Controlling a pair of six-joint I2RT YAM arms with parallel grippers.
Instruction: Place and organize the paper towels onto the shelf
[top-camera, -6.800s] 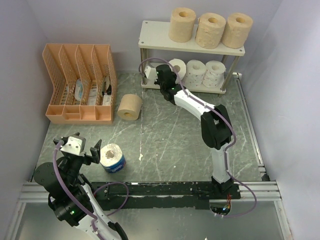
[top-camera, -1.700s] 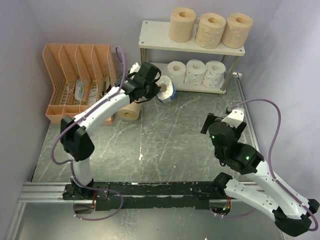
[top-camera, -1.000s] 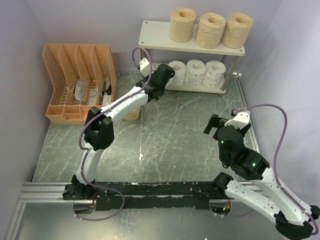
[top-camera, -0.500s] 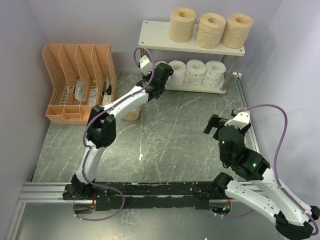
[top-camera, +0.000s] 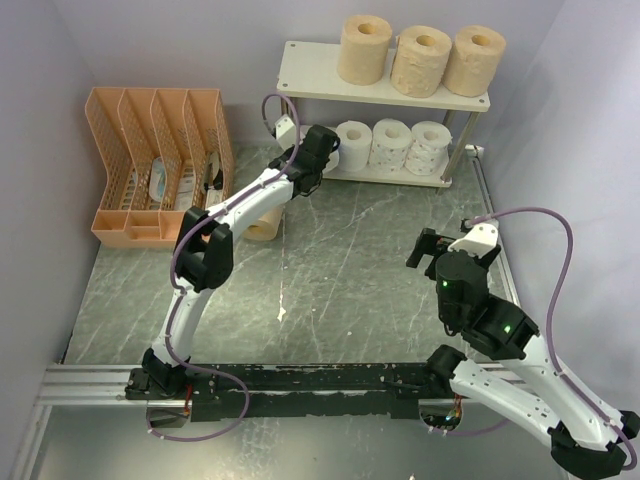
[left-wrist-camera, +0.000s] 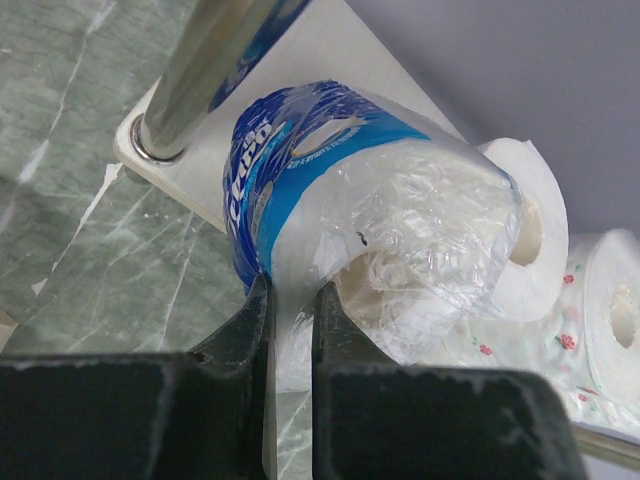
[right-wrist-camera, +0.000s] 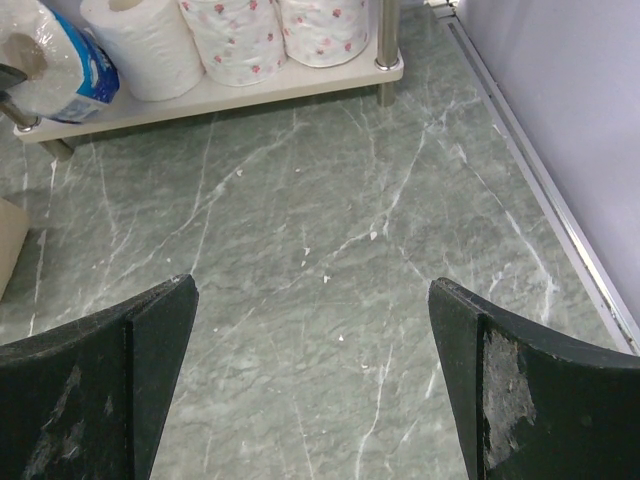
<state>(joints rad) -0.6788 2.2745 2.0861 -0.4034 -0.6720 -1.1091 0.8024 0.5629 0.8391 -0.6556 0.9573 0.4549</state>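
Note:
A blue-wrapped paper towel roll (left-wrist-camera: 340, 190) hangs at the left end of the shelf's lower board (left-wrist-camera: 180, 175), beside a silver post (left-wrist-camera: 215, 70). My left gripper (left-wrist-camera: 290, 292) is shut on its wall. In the top view that gripper (top-camera: 320, 152) hides most of the roll. Three white rolls (top-camera: 391, 143) line the lower tier of the shelf (top-camera: 310, 70) and three tan rolls (top-camera: 421, 58) stand on top. A tan roll (top-camera: 265, 228) lies on the table, half hidden under my left arm. My right gripper (right-wrist-camera: 312, 290) is open over bare table.
An orange mesh organizer (top-camera: 160, 165) stands at the back left. A metal rail (top-camera: 500, 240) runs along the table's right edge beside the wall. In the right wrist view the blue-wrapped roll (right-wrist-camera: 55, 60) sits left of the white roll (right-wrist-camera: 135, 40).
My left gripper has carried the blue-wrapped roll from the table to the shelf's lower tier. The right arm has moved away from the shelf and its gripper has opened.

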